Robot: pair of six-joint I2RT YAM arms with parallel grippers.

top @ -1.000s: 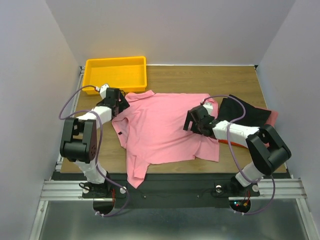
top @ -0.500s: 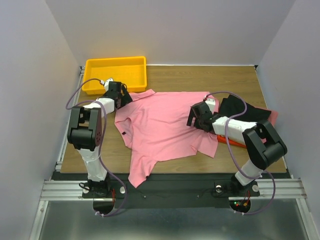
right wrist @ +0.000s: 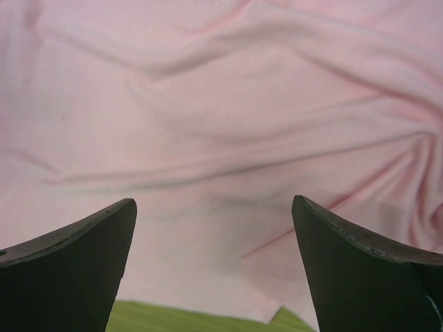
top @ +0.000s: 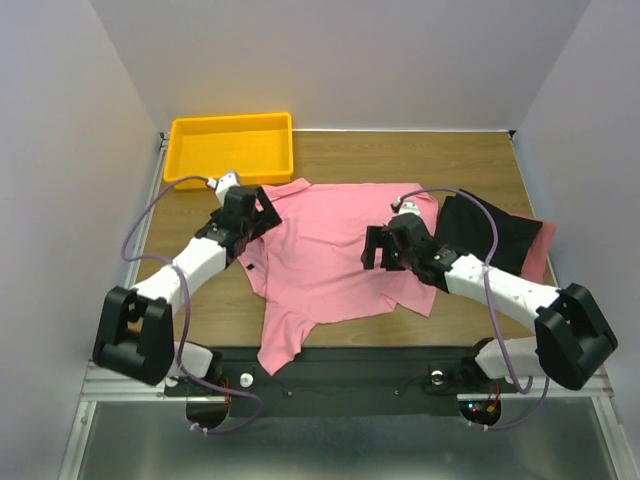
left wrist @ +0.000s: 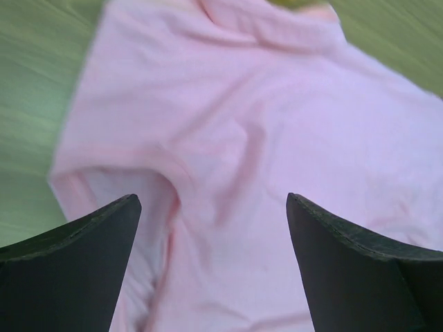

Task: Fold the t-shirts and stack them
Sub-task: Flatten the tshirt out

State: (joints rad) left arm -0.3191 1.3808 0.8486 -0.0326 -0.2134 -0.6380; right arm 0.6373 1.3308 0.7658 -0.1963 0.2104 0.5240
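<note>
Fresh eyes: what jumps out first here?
A big pink shirt sprawls across the table, one end hanging over the near edge. The left tool and right tool stand open above it. A yellow tray sits far left, a black shirt at right.

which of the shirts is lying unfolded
The large pink collared cloth shirt, spread open across the middle of the wooden table; the black cloth shirt lies folded at the right.

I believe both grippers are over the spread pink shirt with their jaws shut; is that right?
Not quite: the jaws of the left gripper and right gripper stand open, as the wrist views show. Both are over the spread pink shirt.
</note>
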